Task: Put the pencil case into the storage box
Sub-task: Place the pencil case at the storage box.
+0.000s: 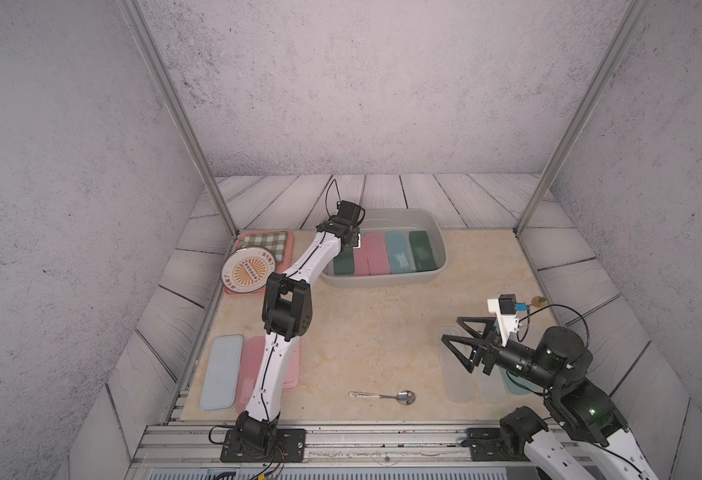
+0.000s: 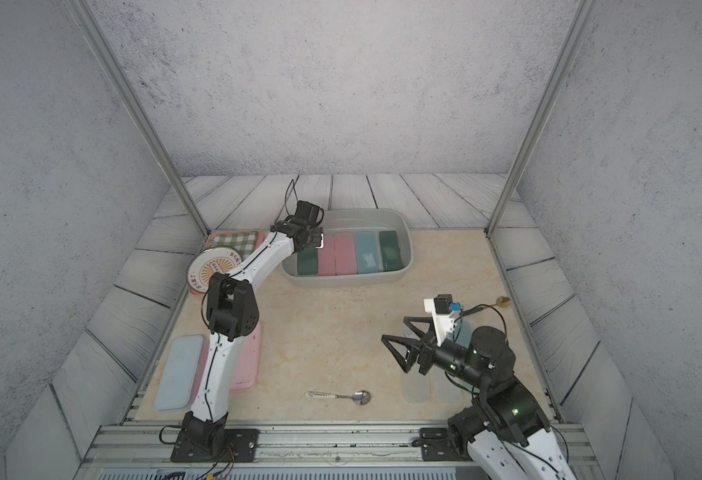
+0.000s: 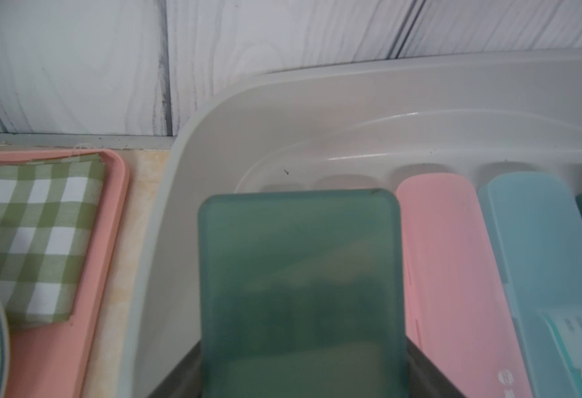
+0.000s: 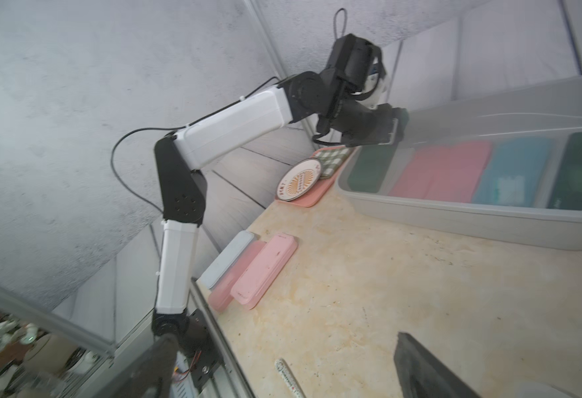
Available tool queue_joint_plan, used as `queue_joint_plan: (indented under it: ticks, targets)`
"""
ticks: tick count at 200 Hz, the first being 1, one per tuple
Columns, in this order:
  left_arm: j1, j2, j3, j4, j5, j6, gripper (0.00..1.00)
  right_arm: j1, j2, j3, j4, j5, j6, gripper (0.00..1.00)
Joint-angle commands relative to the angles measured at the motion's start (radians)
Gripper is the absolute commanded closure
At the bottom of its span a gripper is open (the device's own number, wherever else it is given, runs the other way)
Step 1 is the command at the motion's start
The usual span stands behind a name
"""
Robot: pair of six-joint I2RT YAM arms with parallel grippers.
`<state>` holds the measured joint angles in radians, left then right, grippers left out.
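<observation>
Nearly done, I'd say: the left hand (image 1: pixel 350 244) gripped the green pencil case (image 3: pixel 300 275) low inside the storage box (image 1: pixel 382 281), beside a pink case (image 3: pixel 448 275). Only letting go remained. The right hand (image 1: pixel 450 329) hung open.

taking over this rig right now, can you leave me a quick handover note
Left gripper: shut on a green case, inside the box at its left end; I cannot tell whether the case rests on the bottom.
Right gripper: open, empty, above clear cases at the right front.
Done: two pink cases, a blue case and a second green case lie side by side in the box.
Left: release the green case. A pale blue case and loose pink cases wait at the left front; the clear ones probably go in too.
</observation>
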<state>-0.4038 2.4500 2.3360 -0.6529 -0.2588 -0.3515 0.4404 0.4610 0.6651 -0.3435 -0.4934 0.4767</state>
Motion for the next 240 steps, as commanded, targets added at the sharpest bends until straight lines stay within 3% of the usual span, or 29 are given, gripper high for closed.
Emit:
queue_joint_plan:
  ticks: [1, 31, 48, 76, 91, 130, 160, 200, 202, 205, 240]
  targets:
    - [0.026, 0.043, 0.141, -0.129, 0.042, -0.013, 0.38, 0.003, 0.149, 0.042, 0.0, 0.156, -0.037, 0.01]
    - [0.028, 0.099, 0.178, -0.136, 0.027, 0.032, 0.36, 0.01, 0.434, 0.165, 0.068, 0.142, -0.125, 0.01]
    - [0.028, 0.112, 0.178, -0.144, 0.023, 0.059, 0.3, 0.012, 0.554, 0.249, 0.059, 0.144, -0.162, 0.01]
    - [0.03, 0.131, 0.177, -0.167, 0.039, 0.074, 0.25, 0.01, 0.672, 0.331, 0.039, 0.362, -0.104, 0.01]
    - [0.031, 0.135, 0.176, -0.169, 0.045, 0.072, 0.24, 0.009, 0.702, 0.347, 0.026, 0.419, -0.079, 0.01]
    - [0.041, 0.143, 0.174, -0.143, 0.057, 0.057, 0.24, 0.009, 0.708, 0.283, 0.105, 0.37, -0.03, 0.01]
    - [0.045, 0.143, 0.178, -0.133, 0.061, 0.057, 0.23, 0.009, 0.695, 0.24, 0.107, 0.403, -0.025, 0.01]
    - [0.047, 0.122, 0.178, -0.137, 0.065, 0.065, 0.09, -0.003, 0.718, 0.262, 0.03, 0.52, 0.017, 0.01]
    - [0.048, 0.12, 0.178, -0.137, 0.065, 0.065, 0.02, -0.004, 0.719, 0.263, 0.028, 0.527, 0.02, 0.01]
    - [0.048, 0.116, 0.178, -0.139, 0.065, 0.065, 0.0, -0.005, 0.723, 0.266, 0.024, 0.546, 0.026, 0.01]
    - [0.054, -0.024, 0.136, -0.151, 0.068, 0.072, 0.04, -0.051, 0.778, 0.333, -0.023, 0.592, 0.045, 0.01]
